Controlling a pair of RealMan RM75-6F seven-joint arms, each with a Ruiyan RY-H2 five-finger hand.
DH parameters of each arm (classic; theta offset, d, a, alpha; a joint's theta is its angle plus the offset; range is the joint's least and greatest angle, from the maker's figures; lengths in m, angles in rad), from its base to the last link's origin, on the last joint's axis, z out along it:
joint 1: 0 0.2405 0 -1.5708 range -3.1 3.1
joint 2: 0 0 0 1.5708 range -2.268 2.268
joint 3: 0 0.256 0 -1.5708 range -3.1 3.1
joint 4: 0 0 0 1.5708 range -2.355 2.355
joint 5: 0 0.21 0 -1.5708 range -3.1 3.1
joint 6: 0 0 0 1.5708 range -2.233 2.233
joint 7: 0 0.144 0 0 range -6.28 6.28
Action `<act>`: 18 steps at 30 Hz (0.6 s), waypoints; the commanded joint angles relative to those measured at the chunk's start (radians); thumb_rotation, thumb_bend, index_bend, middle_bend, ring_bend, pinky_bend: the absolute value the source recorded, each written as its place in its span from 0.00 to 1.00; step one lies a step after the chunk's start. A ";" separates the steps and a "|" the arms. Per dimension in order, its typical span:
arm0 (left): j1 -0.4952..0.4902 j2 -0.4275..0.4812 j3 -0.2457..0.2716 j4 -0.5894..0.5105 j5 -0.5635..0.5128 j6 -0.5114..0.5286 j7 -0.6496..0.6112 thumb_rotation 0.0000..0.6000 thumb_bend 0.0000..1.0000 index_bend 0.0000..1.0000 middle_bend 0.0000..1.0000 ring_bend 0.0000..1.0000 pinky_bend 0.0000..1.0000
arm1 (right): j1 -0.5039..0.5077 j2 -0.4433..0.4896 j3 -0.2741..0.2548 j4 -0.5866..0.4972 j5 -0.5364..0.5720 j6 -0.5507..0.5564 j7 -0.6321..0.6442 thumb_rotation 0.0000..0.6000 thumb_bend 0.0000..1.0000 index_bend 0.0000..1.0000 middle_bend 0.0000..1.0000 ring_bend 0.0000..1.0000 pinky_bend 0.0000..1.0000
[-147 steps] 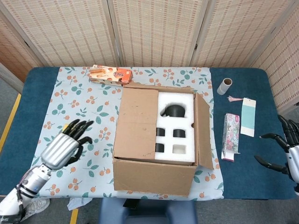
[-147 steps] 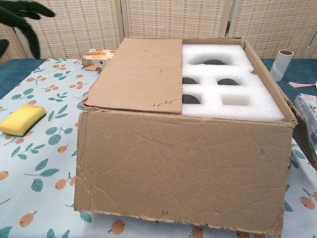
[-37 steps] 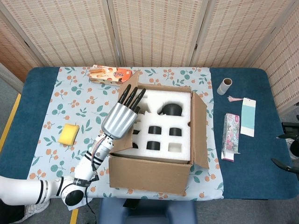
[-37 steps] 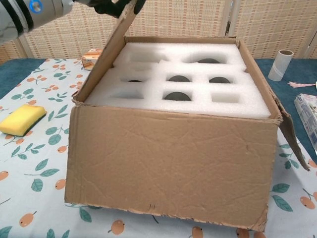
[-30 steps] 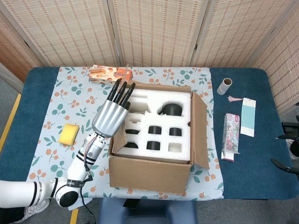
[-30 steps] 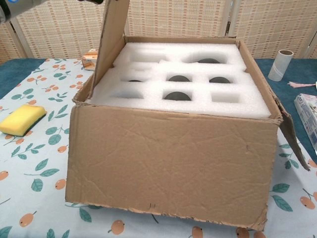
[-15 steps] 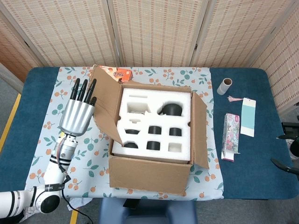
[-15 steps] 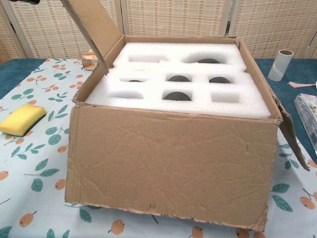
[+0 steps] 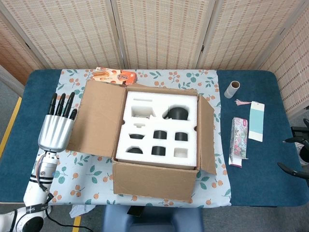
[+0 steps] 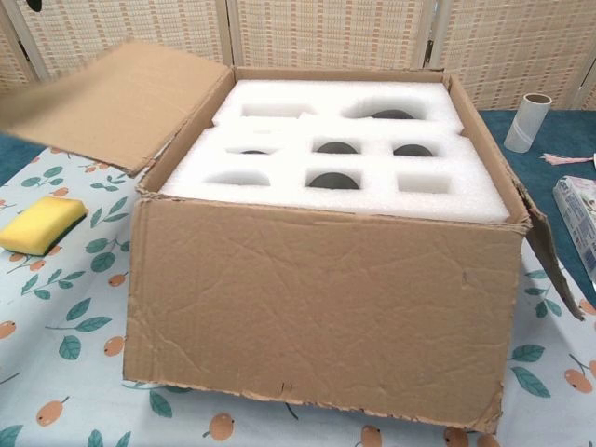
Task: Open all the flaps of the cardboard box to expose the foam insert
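Observation:
The cardboard box (image 9: 157, 181) stands mid-table with the white foam insert (image 9: 159, 126) showing from above, dark items in its cut-outs. Its left flap (image 9: 96, 118) is folded outward over the floral cloth; the right flap (image 9: 208, 137) hangs down outside. In the chest view the box (image 10: 326, 307), the foam (image 10: 345, 154) and the blurred left flap (image 10: 121, 98) fill the frame. My left hand (image 9: 57, 126) is flat with straight fingers just left of the flap's outer edge, holding nothing. My right hand (image 9: 301, 155) sits at the far right edge, fingers apart and empty.
A yellow sponge (image 10: 37, 225) lies left of the box, under the flap's reach. An orange snack box (image 9: 115, 76) sits behind the box. A paper roll (image 9: 232, 89), a teal card (image 9: 256, 121) and a floral packet (image 9: 239, 140) lie to the right. Woven screens stand behind.
My left hand swung the left flap up off the foam and out to the left, where it is still swinging down. The hand has moved further left. The right hand barely moved.

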 commanded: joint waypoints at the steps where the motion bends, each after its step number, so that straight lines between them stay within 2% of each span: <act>1: 0.048 0.017 0.033 0.000 0.041 0.021 -0.049 1.00 1.00 0.30 0.03 0.00 0.00 | 0.000 0.000 0.000 -0.003 0.005 -0.004 -0.018 0.87 0.21 0.34 0.00 0.00 0.00; 4: 0.116 0.040 0.071 0.006 0.067 0.039 -0.131 1.00 0.99 0.21 0.03 0.00 0.00 | -0.002 0.001 0.001 -0.020 0.023 -0.021 -0.078 0.87 0.21 0.34 0.00 0.00 0.00; 6: 0.163 0.045 0.088 0.015 0.078 0.059 -0.210 1.00 0.94 0.14 0.03 0.00 0.00 | -0.002 0.002 0.002 -0.035 0.031 -0.029 -0.120 0.88 0.21 0.33 0.00 0.00 0.00; 8: 0.225 0.040 0.101 0.049 0.099 0.100 -0.315 1.00 0.83 0.07 0.03 0.00 0.00 | -0.003 -0.007 0.008 -0.051 0.042 -0.027 -0.175 0.90 0.21 0.30 0.00 0.00 0.00; 9: 0.255 0.030 0.103 0.079 0.110 0.135 -0.346 1.00 0.79 0.06 0.03 0.00 0.00 | -0.004 -0.014 0.012 -0.055 0.048 -0.023 -0.204 0.93 0.20 0.26 0.00 0.00 0.00; 11: 0.321 -0.001 0.110 0.155 0.139 0.206 -0.423 1.00 0.65 0.02 0.03 0.00 0.00 | -0.004 -0.040 0.027 -0.058 0.059 -0.006 -0.282 0.98 0.21 0.16 0.00 0.00 0.00; 15: 0.430 -0.005 0.122 0.199 0.091 0.217 -0.626 1.00 0.48 0.01 0.01 0.00 0.00 | 0.010 -0.089 0.046 -0.066 0.083 -0.013 -0.429 1.00 0.21 0.03 0.00 0.00 0.00; 18: 0.485 0.016 0.133 0.207 0.015 0.191 -0.640 1.00 0.43 0.07 0.00 0.00 0.00 | 0.027 -0.123 0.054 -0.080 0.109 -0.044 -0.546 1.00 0.21 0.00 0.00 0.00 0.00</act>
